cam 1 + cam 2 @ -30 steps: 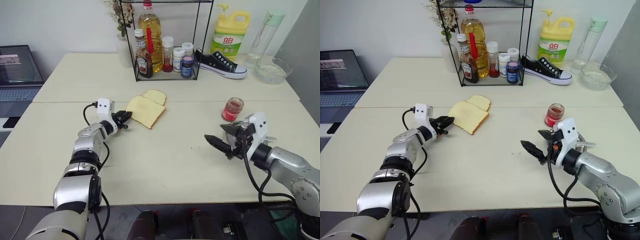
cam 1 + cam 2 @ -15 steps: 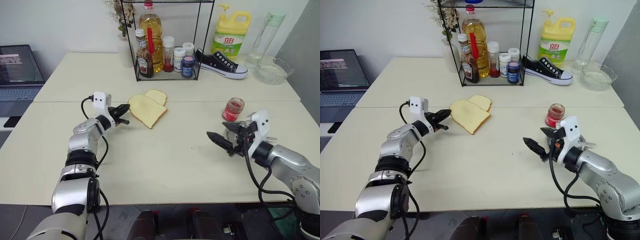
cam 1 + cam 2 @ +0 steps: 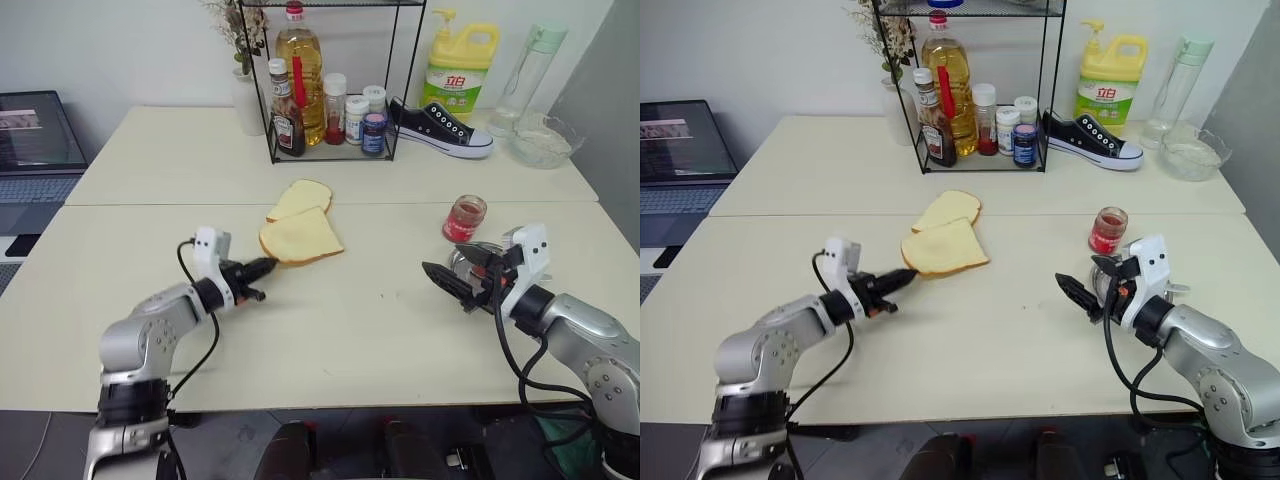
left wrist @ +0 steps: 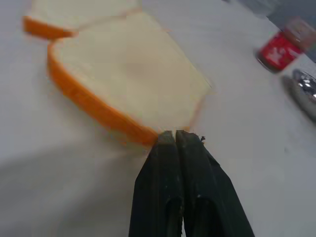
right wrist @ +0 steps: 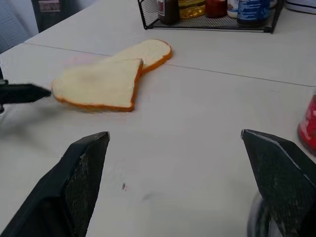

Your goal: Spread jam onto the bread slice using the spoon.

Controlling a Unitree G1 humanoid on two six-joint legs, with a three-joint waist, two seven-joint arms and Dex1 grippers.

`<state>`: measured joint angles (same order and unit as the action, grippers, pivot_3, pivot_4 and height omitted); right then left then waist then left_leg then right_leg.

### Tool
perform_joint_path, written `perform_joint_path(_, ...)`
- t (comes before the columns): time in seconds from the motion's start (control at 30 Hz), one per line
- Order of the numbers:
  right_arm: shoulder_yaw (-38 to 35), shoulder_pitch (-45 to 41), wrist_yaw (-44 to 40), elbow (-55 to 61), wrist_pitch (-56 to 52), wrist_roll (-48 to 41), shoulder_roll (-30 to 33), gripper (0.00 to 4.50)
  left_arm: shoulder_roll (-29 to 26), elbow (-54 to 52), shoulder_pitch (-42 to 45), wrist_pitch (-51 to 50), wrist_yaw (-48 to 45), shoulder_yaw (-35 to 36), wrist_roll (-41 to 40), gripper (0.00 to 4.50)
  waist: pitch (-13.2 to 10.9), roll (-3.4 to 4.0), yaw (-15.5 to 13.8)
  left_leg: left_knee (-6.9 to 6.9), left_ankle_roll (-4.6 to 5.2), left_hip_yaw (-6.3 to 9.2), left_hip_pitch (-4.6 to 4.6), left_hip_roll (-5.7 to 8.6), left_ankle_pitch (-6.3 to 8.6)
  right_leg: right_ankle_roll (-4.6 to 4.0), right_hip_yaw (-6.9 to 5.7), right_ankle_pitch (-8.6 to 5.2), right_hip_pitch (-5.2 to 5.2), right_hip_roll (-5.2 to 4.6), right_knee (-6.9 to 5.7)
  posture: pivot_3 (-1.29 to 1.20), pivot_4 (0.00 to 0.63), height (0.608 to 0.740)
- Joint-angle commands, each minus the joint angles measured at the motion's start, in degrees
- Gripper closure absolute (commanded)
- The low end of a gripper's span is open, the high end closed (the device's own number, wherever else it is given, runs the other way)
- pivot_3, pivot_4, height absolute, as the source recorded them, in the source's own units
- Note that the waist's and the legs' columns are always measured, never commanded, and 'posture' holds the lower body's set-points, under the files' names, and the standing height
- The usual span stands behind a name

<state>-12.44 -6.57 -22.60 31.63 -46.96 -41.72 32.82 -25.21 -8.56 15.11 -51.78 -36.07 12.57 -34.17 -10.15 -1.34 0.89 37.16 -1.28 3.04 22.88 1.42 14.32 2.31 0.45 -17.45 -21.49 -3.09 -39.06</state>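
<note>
Where closed left fingers [image 4: 174, 140] touch its corner, pale, tan-crusted bread slice [image 3: 300, 237] (right fingers [image 5: 276, 177] spread).

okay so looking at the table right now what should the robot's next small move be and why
Probably bring the open right gripper to the spoon, which I cannot make out in these views. The left gripper is shut empty, its tips touching a corner of the bread slice, which lies flat beside the smaller slice. The jam sits just beyond the right gripper, with a round steel dish close by, so that arm seems best placed.
</note>
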Motion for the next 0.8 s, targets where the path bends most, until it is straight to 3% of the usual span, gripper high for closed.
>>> perform_joint_path(0.03,-1.03,-0.45,-0.24,1.58,0.65,-0.53,0.2,0.0,0.78,-7.8,-1.71,-4.73,1.88,-1.46,-3.96,4.47,0.0,0.0,-0.17,0.0,0.0,0.0,-0.01,0.0,0.0,0.0,-0.01,0.0,0.01,0.0,0.01,0.0,0.15,0.74)
perform_joint_path(0.23,-1.02,-1.0,-0.58,0.96,0.67,-0.42,0.51,0.0,0.5,-11.79,-2.68,-9.98,1.21,-2.44,-9.45,4.47,0.0,0.0,-0.33,0.0,0.0,-0.03,-0.04,0.0,0.0,0.0,0.01,0.0,0.03,0.03,0.01,0.0,0.15,0.74)
perform_joint_path(0.37,-1.29,-0.83,-0.61,1.01,0.6,-0.44,0.62,0.0,-4.41,-8.85,-1.32,-2.56,-2.27,-1.85,-5.53,4.47,0.0,0.0,-0.37,-0.05,0.0,-0.04,-0.06,-0.01,0.0,-0.01,0.02,0.0,0.02,0.04,0.02,0.0,0.15,0.74)
perform_joint_path(0.47,-1.46,-0.75,-0.66,0.95,0.58,-0.5,0.74,0.0,-8.76,-0.94,4.4,3.91,-5.34,-0.41,-2.52,3.88,0.0,0.0,-0.57,-0.04,0.0,-0.01,-0.06,-0.01,0.0,-0.01,-0.03,0.0,0.02,0.06,0.01,0.0,0.15,0.74)
perform_joint_path(0.57,-1.47,-0.7,-0.54,0.91,0.6,-0.49,0.6,0.0,-11.44,6.1,8.41,10.73,-7.64,-2.05,1.7,2.94,0.0,0.0,-0.71,-0.04,0.01,-0.04,-0.05,0.05,0.0,-0.01,-0.03,0.0,0.03,0.09,0.04,0.0,0.15,0.74)
perform_joint_path(0.8,-0.97,-1.04,-0.26,0.54,0.83,-0.14,0.16,0.0,-9.38,27.65,18.16,24.58,-13.65,-5.78,8.79,0.69,0.0,0.0,-0.74,-0.05,0.01,-0.1,-0.01,0.1,0.0,-0.01,0.01,0.0,-0.01,0.04,0.08,0.0,0.15,0.74)
